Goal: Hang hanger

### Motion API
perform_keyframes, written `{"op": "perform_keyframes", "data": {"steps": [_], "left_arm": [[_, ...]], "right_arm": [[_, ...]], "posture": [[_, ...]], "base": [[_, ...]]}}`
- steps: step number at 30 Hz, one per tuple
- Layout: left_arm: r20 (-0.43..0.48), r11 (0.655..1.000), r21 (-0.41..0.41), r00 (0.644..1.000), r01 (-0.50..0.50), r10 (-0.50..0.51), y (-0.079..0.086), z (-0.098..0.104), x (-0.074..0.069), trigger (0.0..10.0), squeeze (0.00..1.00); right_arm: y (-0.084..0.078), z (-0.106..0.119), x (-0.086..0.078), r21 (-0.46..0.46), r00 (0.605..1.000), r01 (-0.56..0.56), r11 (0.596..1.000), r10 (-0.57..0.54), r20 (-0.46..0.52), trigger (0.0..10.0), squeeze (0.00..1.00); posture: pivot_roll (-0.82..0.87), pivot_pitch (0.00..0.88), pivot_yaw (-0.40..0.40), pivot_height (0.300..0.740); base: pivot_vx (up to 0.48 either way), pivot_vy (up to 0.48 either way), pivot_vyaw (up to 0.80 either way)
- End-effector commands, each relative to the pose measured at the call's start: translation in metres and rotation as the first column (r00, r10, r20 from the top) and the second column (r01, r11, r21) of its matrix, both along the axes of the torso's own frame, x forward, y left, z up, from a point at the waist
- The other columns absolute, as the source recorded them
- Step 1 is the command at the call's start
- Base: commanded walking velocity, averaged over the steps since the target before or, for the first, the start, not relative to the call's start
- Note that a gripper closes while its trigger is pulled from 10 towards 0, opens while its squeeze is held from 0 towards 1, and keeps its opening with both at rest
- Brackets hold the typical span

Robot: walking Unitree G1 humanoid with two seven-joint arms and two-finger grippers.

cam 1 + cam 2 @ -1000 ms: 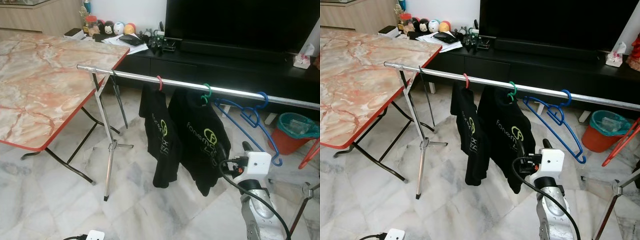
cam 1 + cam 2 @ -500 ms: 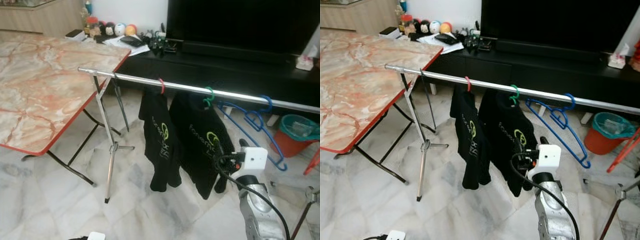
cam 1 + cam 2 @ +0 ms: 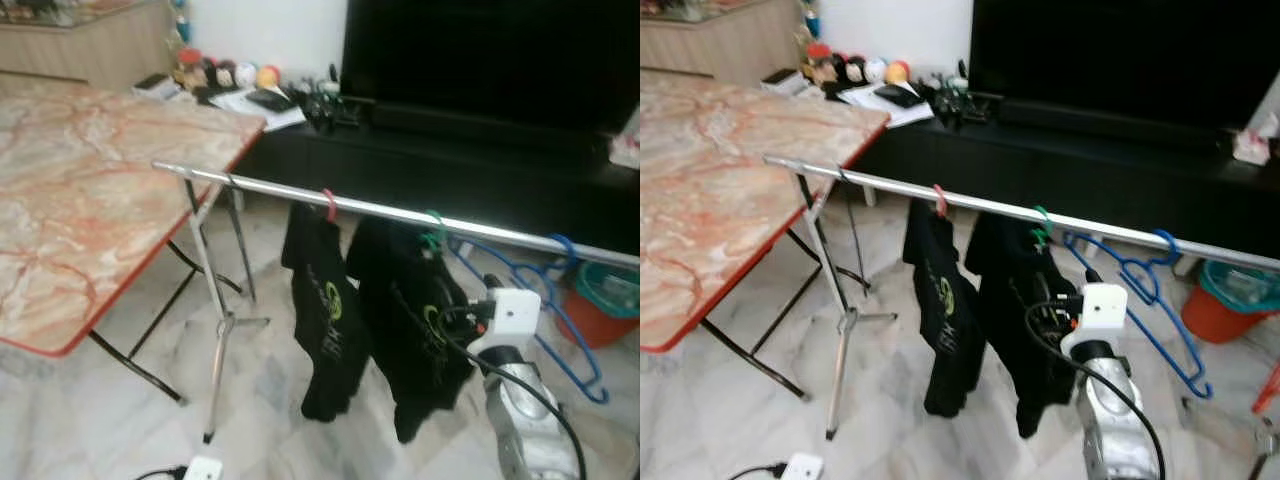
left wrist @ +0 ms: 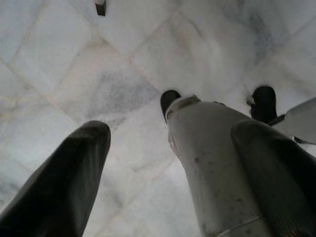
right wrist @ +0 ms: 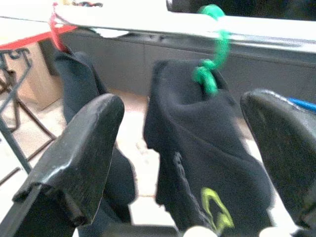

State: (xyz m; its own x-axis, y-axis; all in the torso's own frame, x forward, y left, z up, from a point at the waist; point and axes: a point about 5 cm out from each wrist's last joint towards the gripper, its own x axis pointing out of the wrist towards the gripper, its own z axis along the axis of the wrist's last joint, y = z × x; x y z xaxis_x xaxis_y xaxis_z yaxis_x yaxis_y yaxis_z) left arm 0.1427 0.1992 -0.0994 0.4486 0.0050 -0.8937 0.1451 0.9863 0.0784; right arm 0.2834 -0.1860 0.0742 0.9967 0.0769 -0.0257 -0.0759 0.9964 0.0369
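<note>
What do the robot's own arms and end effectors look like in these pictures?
The right arm is silver metal with a white box-shaped wrist unit and a looping black cable. Both the right end effector and left end effector have two long, rounded black fingers.

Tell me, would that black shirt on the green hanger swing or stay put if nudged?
The black shirt would probably swing: its green hanger only hooks over the smooth metal rail. The cloth drapes in folds, so it likely gives softly.

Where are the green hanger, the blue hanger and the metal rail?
green hanger (image 5: 213, 69), right wrist view, on its hook
blue hanger (image 3: 1160, 320), right eye view, on its sloping arm
metal rail (image 3: 260, 187), left eye view, on its bare left stretch
</note>
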Motion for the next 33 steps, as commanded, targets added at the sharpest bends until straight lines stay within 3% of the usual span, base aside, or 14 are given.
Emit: {"op": "perform_keyframes", "data": {"steps": [1, 12, 19, 23, 29, 33], "left_arm": [[-0.065, 1.0, 0.0, 0.998, -0.001, 0.001, -0.002, -0.006, -0.014, 10.0, 0.0], [-0.077, 1.0, -0.009, 0.997, -0.002, 0.001, -0.002, -0.006, -0.014, 10.0, 0.0], [-0.081, 1.0, -0.009, 0.997, -0.001, 0.0, -0.002, -0.006, -0.014, 10.0, 0.0], [-0.083, 1.0, -0.013, 0.997, -0.002, 0.001, -0.002, -0.006, -0.014, 10.0, 0.0], [-0.082, 1.0, -0.015, 0.997, -0.004, 0.003, -0.002, -0.006, -0.014, 10.0, 0.0], [-0.087, 1.0, -0.016, 0.996, -0.002, 0.0, -0.002, -0.006, -0.014, 10.0, 0.0]], "right_arm": [[-0.009, 0.001, -0.001, -0.014, 1.0, 0.022, 1.0, -0.022, -0.004, 10.0, 0.0], [-0.018, 0.005, 0.002, -0.01, 0.998, 0.063, 0.998, -0.063, -0.022, 10.0, 0.0], [-0.018, 0.001, 0.006, -0.042, 0.995, 0.042, 0.998, -0.045, -0.088, 10.0, 0.0], [-0.021, -0.001, 0.017, -0.072, 0.985, 0.032, 0.997, -0.044, -0.167, 10.0, 0.0], [-0.023, 0.005, 0.022, -0.071, 0.985, 0.039, 0.997, -0.051, -0.164, 10.0, 0.0], [-0.024, 0.001, 0.022, -0.058, 0.975, 0.034, 0.998, -0.046, -0.219, 10.0, 0.0]], "posture": [[-0.12, 0.0, -0.038, 0.74], [-0.12, 0.0, -0.033, 0.74], [-0.12, 0.0, -0.03, 0.74], [-0.12, 0.0, -0.031, 0.74], [-0.12, 0.0, -0.031, 0.74], [-0.12, 0.0, -0.03, 0.74]], "base": [[0.274, 0.0, 0.0], [0.025, 0.0, 0.0], [0.0, 0.0, 0.0], [0.0, 0.0, 0.0], [0.0, 0.0, 0.0], [0.0, 0.0, 0.0]]}}
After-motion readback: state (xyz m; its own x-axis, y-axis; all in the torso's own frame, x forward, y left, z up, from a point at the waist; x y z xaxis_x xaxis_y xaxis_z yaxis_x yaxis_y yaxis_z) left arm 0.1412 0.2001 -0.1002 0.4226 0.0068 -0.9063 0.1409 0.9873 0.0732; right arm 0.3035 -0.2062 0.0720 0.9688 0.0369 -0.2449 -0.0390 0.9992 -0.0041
